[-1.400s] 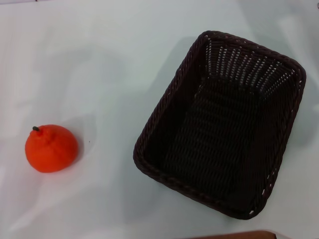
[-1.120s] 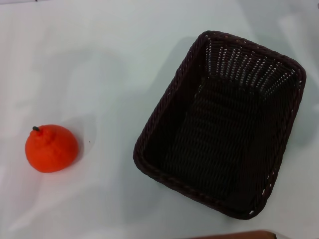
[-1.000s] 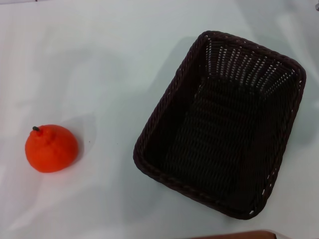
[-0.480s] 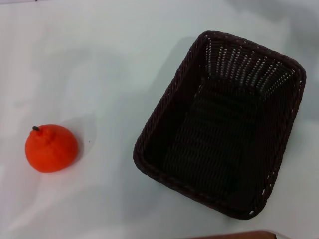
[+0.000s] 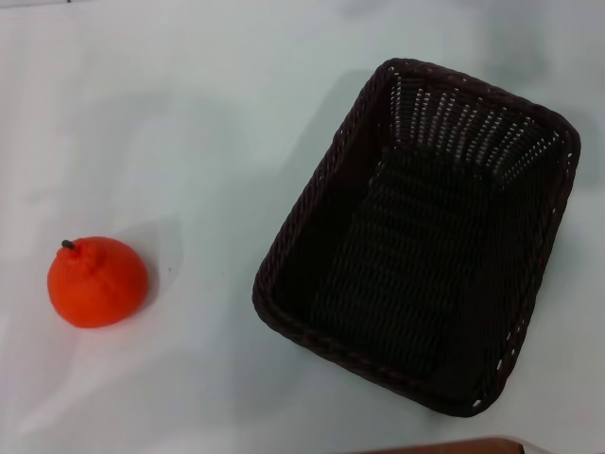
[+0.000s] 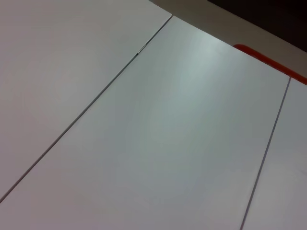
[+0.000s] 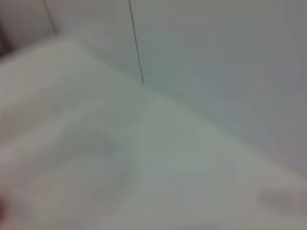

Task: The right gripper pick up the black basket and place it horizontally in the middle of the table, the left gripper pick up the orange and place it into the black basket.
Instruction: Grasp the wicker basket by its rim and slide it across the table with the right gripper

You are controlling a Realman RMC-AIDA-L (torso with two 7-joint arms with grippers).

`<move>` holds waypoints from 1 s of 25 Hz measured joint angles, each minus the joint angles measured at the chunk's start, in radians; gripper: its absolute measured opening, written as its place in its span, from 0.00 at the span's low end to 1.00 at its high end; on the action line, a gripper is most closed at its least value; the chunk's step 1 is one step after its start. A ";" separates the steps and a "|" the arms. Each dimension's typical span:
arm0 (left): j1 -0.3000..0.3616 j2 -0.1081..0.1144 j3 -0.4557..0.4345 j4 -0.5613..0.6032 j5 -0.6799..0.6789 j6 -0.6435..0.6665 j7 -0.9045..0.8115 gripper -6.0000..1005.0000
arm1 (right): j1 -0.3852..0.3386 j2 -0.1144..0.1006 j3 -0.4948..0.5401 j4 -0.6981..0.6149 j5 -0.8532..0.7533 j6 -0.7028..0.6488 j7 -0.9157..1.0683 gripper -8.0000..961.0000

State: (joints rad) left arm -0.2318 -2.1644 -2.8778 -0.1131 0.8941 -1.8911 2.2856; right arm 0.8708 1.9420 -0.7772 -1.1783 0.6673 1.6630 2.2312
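Notably, neither gripper appears in any of the 3 views, so whether their fingers are spread or pressed together cannot be told, and nothing is seen being held or touched by either arm. The left wrist view shows only pale flat panels divided by thin dark seams, with a strip of orange-red edge (image 6: 268,61) cut off near one corner; what that strip belongs to cannot be made out. The right wrist view is too blurred to identify anything beyond pale surfaces and 2 thin dark lines.

From the head view, the black basket (image 5: 293,248) rests on the table (image 5: 189,113) on the robot's right side, standing on its base with its opening upward. Its long axis runs at a slant, not square to the table edge. Light shows through the woven far wall. The basket interior holds nothing.

The orange (image 5: 97,282) sits on the table on the robot's left side, well apart from the basket, with its dark stem nub pointing up and slightly left. A brown edge (image 5: 444,446) is cut off at the bottom of the head view.
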 joint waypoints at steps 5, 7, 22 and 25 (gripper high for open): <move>-0.006 0.000 0.001 -0.001 0.000 0.017 0.000 0.90 | 0.069 0.028 -0.018 -0.006 -0.214 0.100 0.010 0.75; -0.009 0.000 0.001 -0.001 0.000 0.024 0.000 0.90 | 0.072 0.032 -0.043 -0.004 -0.233 0.102 0.010 0.75; -0.017 0.000 0.002 -0.002 0.000 0.039 0.000 0.90 | 0.062 0.040 -0.147 0.118 -0.295 0.034 -0.001 0.72; -0.020 0.001 0.002 -0.003 0.000 0.041 0.000 0.90 | 0.062 0.040 -0.152 0.161 -0.300 0.003 -0.007 0.71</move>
State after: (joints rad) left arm -0.2517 -2.1635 -2.8762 -0.1157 0.8943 -1.8503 2.2856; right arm 0.9326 1.9819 -0.9296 -1.0178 0.3672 1.6662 2.2243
